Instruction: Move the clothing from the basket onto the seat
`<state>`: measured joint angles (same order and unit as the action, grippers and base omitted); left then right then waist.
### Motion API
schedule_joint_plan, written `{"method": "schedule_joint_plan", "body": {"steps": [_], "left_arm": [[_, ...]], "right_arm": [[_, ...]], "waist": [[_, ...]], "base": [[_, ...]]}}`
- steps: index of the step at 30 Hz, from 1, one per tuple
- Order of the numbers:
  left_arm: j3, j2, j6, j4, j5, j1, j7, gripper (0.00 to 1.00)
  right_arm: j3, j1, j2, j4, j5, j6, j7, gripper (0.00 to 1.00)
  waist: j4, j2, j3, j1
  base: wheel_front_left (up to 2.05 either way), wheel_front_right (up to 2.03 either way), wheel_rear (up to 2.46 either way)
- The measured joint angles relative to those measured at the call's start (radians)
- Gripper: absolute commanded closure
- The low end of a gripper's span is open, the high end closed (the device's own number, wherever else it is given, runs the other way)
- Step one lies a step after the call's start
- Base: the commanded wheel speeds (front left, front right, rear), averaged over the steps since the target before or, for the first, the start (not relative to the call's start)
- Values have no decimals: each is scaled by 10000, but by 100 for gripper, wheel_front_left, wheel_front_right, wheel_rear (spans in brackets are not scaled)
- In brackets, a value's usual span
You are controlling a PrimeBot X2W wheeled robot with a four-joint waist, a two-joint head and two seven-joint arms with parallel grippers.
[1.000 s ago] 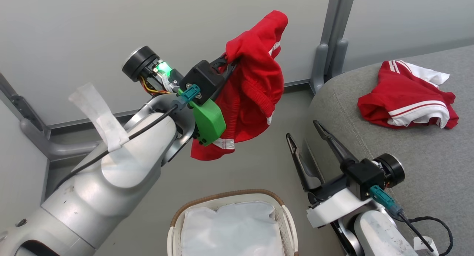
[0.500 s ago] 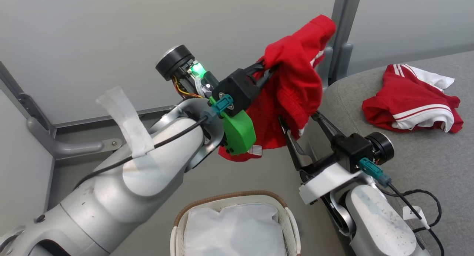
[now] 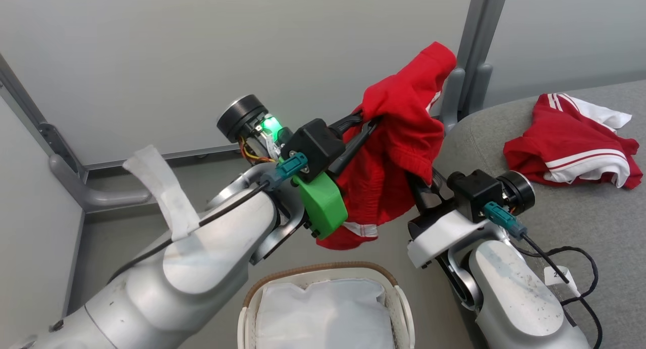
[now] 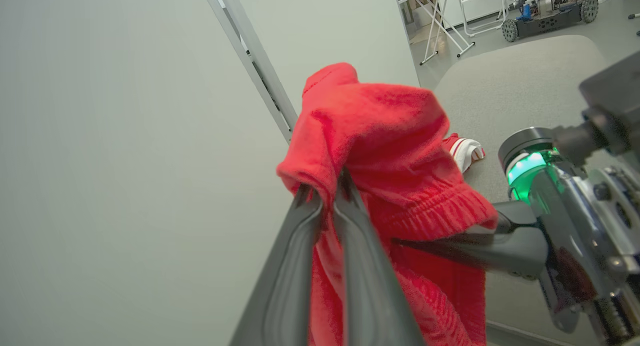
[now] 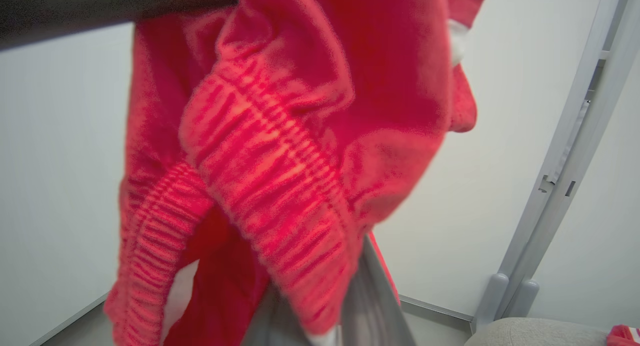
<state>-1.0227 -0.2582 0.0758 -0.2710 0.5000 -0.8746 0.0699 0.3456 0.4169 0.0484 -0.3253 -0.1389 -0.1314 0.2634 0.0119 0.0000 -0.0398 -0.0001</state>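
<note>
The left pincer [image 3: 374, 121], fingers closed on the red shorts [image 3: 398, 142], is holding them high above the basket [image 3: 323, 269] — a handover to the right pincer, on the side of the seat [image 3: 555, 228], right of the basket, is in hand. The left wrist view is showing that pinch; the right pincer is shut.

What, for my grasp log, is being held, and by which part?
The left gripper pinches the red shorts by a fold near the elastic waistband. The right gripper, tips under the cloth, also grips them.
</note>
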Motion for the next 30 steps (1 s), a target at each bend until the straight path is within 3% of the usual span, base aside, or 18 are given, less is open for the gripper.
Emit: {"method": "schedule_joint_plan", "body": {"steps": [2, 3, 6, 15, 24, 30], "left_arm": [[150, -50, -153, 46, 205, 342, 199, 97], [201, -63, -222, 38, 357, 523, 236, 83], [309, -90, -428, -12, 639, 1150, 560, 0], [552, -90, -945, -656, 1179, 2998, 1626, 0], [1254, -13, -928, -1147, 1530, 4729, 1898, 0], [1950, 90, -755, -961, 1053, 5680, 1925, 0]], "right_arm": [[-86, -6, 2, 54, -15, 0, 0, 100], [-130, -17, 2, 86, -17, 0, 0, 100], [-251, -101, -2, 198, -15, 0, 0, 100], [-832, -439, 6, 405, 199, 0, 0, 100], [-1507, -791, 4, 629, 529, 0, 0, 100], [-1779, -840, 2, 702, 663, 0, 0, 100]], "waist": [[7, 0, -2, 0], [11, 0, -9, 0], [10, 0, -24, 0], [26, 0, -76, 0], [-25, 0, -18, 0], [-58, 0, 89, 0]], "base": [[0, 0, 0], [0, 0, 0], [0, 0, 0], [0, 0, 0], [0, 0, 0], [0, 0, 0]]}}
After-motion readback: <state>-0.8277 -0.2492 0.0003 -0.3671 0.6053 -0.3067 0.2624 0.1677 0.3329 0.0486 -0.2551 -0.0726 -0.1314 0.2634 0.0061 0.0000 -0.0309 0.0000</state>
